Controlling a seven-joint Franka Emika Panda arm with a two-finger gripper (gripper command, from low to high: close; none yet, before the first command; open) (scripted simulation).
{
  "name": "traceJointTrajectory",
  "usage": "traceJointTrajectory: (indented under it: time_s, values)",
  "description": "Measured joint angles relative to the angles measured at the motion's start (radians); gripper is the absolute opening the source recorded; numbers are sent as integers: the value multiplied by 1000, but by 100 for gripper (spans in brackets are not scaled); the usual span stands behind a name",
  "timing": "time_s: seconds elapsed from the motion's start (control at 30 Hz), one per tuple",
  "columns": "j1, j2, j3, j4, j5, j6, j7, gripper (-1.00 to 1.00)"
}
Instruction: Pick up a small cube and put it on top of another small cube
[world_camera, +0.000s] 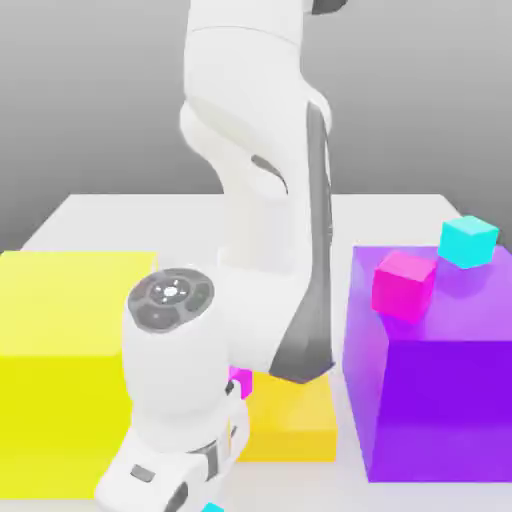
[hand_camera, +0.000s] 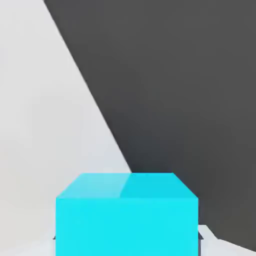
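White tabletop (world_camera: 90, 212) under grey backdrop, arm (world_camera: 262, 180) folded steeply down to lower left of exterior view, gripper (world_camera: 205, 500) at bottom edge, jaws closed on small cyan cube (hand_camera: 127, 215), other cyan cube (world_camera: 468, 241) atop purple block (world_camera: 440, 400) at right.

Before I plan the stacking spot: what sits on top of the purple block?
On the purple block sit a magenta cube and, farther back, a cyan cube. The arm covers none of its top.

Cyan cube (hand_camera: 127, 215) cut off at frame edge, small magenta cube (world_camera: 241, 380) mostly hidden — behind arm (world_camera: 265, 200)
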Motion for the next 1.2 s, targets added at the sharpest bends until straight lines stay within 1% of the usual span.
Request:
traceJointTrajectory:
  time_s: [0.13, 0.17, 0.3, 0.4, 0.47, 0.53, 0.6, 0.77, 0.87, 1.03, 1.1, 1.17, 1.2]
  values:
    - [31, -122, -36, -25, -55, -93, 35, -100]
    - [58, -141, -26, -11, -82, -106, 29, -100]
    - [166, -222, 37, 22, -167, -150, 4, -100]
    - [241, -307, 94, 26, -210, -206, -2, -100]
    - [290, -382, 140, 19, -229, -260, 1, -100]
    - [379, -469, 189, 8, -243, -324, 8, -100]
    - [461, -547, 212, -8, -255, -378, 17, -100]
    - [535, -731, 273, -51, -292, -497, 49, -100]
    - [561, -841, 300, -110, -272, -577, 84, -100]
    - [584, -1019, 313, -241, -199, -722, 162, -100]
    - [582, -1024, 309, -298, -177, -697, 179, -100]
    - [581, -1002, 312, -354, -170, -626, 184, -100]
    - [581, -989, 314, -380, -168, -589, 184, 100]
